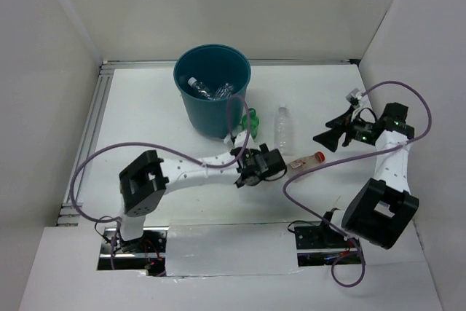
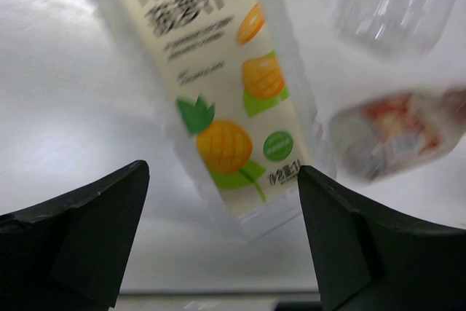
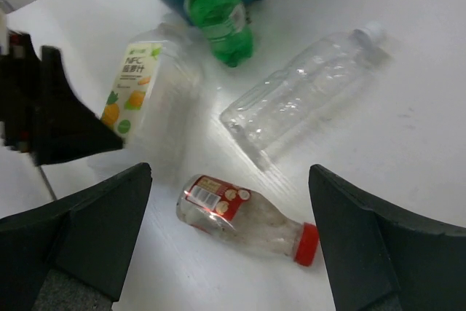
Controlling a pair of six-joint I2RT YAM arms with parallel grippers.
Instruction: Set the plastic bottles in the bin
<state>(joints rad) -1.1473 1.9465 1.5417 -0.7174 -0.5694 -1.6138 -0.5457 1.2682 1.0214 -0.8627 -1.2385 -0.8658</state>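
The teal bin (image 1: 211,103) stands at the back with a clear bottle (image 1: 206,90) inside it. My left gripper (image 1: 263,161) is open; the base of the white-orange-green labelled bottle (image 2: 226,100) lies between its fingertips (image 2: 328,202), untouched. This bottle also shows in the right wrist view (image 3: 142,89). A small green bottle (image 1: 253,120) lies against the bin's base. A clear water bottle (image 1: 282,128) and a red-capped bottle (image 1: 306,160) lie on the table to the right. My right gripper (image 1: 329,137) is open and empty, hovering over the red-capped bottle (image 3: 244,216).
White walls close in the table on the left, back and right. A metal rail (image 1: 87,136) runs along the left edge. Purple cables (image 1: 306,180) loop over the table near both arms.
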